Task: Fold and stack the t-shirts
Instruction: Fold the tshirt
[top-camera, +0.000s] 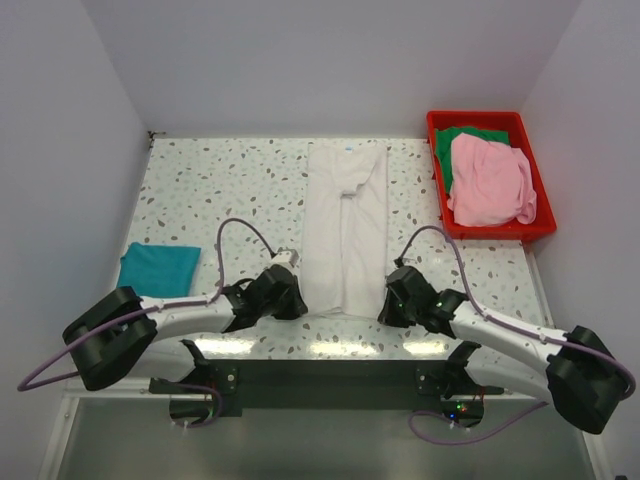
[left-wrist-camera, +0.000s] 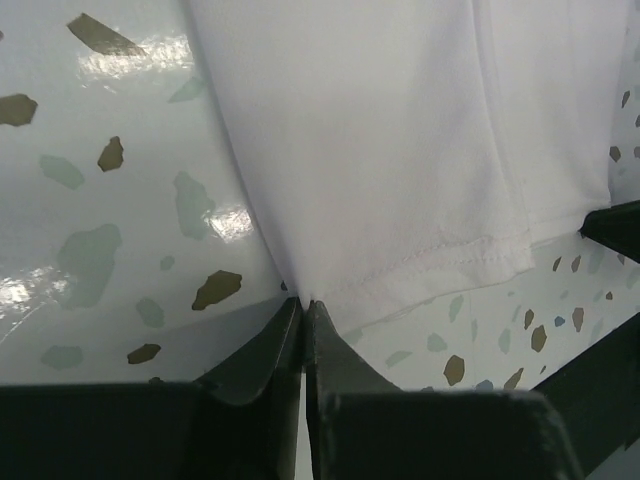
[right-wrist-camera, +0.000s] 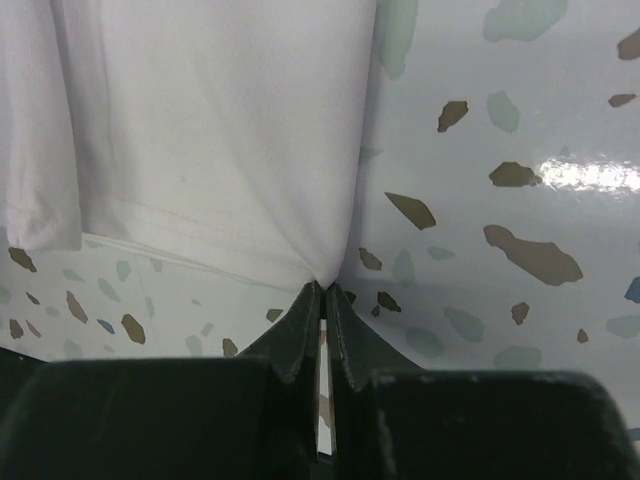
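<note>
At far left on the speckled table (top-camera: 220, 180), a folded teal t-shirt (top-camera: 158, 264) lies well apart from my arms. My left gripper (left-wrist-camera: 303, 305) is pinched shut on the near left hem corner of the off-white t-shirt (top-camera: 345, 230), which stretches lengthwise up the table's middle. My right gripper (right-wrist-camera: 325, 292) clamps its near right corner. The pink t-shirt (top-camera: 490, 180) and green t-shirt (top-camera: 470, 135) sit heaped in the red bin (top-camera: 500, 233), far right.
</note>
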